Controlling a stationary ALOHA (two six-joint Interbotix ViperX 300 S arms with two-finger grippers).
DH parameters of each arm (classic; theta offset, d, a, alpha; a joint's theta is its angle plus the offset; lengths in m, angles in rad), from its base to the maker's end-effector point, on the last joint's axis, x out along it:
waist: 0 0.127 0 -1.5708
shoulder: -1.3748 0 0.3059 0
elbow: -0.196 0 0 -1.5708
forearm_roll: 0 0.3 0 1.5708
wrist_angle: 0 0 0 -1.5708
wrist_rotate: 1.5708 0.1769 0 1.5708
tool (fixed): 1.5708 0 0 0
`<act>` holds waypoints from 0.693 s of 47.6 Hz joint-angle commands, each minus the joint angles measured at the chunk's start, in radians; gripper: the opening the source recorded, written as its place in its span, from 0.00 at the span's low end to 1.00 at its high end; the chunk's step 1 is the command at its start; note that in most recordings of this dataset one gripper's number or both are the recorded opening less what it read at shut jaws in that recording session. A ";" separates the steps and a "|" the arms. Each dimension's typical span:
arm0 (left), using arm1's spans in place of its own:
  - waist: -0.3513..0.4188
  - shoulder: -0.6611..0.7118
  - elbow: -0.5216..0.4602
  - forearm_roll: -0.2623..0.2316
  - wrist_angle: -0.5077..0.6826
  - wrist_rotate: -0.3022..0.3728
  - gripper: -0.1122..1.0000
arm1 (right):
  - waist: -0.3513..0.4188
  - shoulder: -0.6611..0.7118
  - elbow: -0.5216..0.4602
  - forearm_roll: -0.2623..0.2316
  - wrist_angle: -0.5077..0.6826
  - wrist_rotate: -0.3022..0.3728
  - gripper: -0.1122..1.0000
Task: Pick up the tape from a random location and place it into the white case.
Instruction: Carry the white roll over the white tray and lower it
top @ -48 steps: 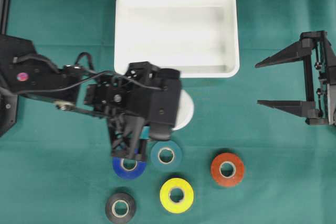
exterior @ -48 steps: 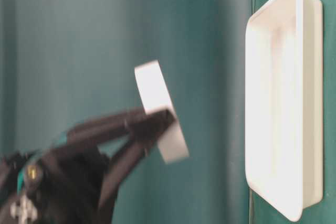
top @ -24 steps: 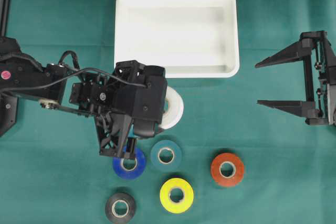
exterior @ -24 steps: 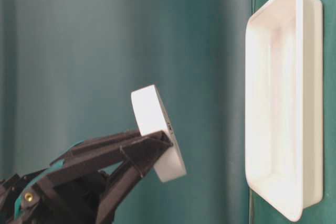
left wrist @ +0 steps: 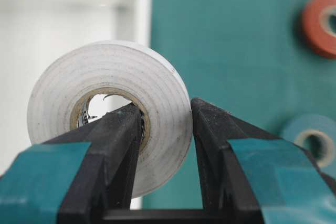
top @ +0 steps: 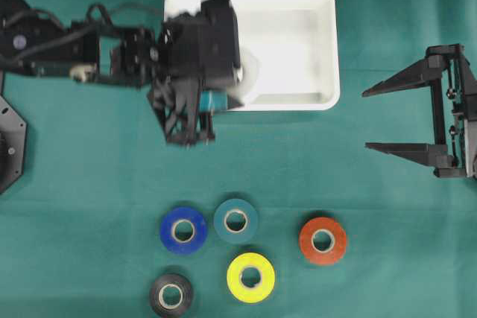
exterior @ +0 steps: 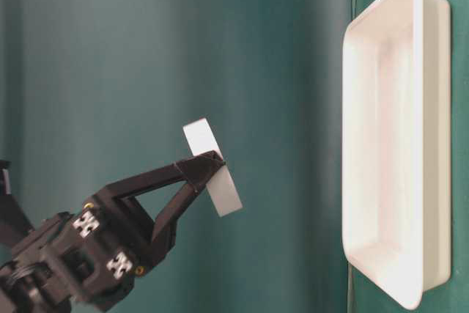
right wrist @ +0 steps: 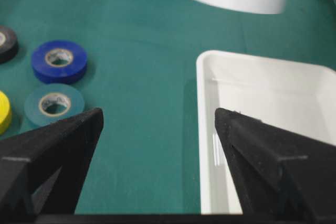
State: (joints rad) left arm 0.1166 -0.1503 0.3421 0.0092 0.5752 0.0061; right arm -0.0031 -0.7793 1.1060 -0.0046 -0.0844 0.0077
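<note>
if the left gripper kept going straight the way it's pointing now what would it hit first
Probably the white case. The left gripper, shut on the white tape roll, points at the case's near rim and floor; nothing else shows between them, though how high it hangs above is hard to judge.

From overhead, the left arm's black wrist hides most of the white tape roll point(top: 248, 72), leaving only a pale blurred sliver over the wide shallow white plastic case point(top: 298, 42); the case's left rim is covered too. The left gripper point(top: 237, 74) itself cannot be made out there. In the left wrist view the orange-red tape roll point(left wrist: 321, 22) and the teal tape roll point(left wrist: 311, 141) are cut by the right edge. In the right wrist view the yellow roll point(right wrist: 3, 111) and black roll point(right wrist: 7, 42) are clipped at the left edge.
</note>
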 commanded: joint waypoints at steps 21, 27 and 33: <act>0.201 -0.018 -0.014 0.003 -0.067 0.002 0.33 | 0.000 0.002 -0.015 -0.012 0.009 -0.005 0.91; 0.221 -0.018 -0.014 0.003 -0.077 0.002 0.33 | -0.002 0.002 -0.015 -0.017 0.009 -0.005 0.91; 0.229 -0.018 -0.014 0.003 -0.078 0.000 0.33 | -0.002 0.002 -0.015 -0.017 0.009 -0.005 0.91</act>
State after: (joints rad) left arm 0.3451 -0.1503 0.3421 0.0092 0.5093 0.0077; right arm -0.0031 -0.7808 1.1060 -0.0199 -0.0721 0.0046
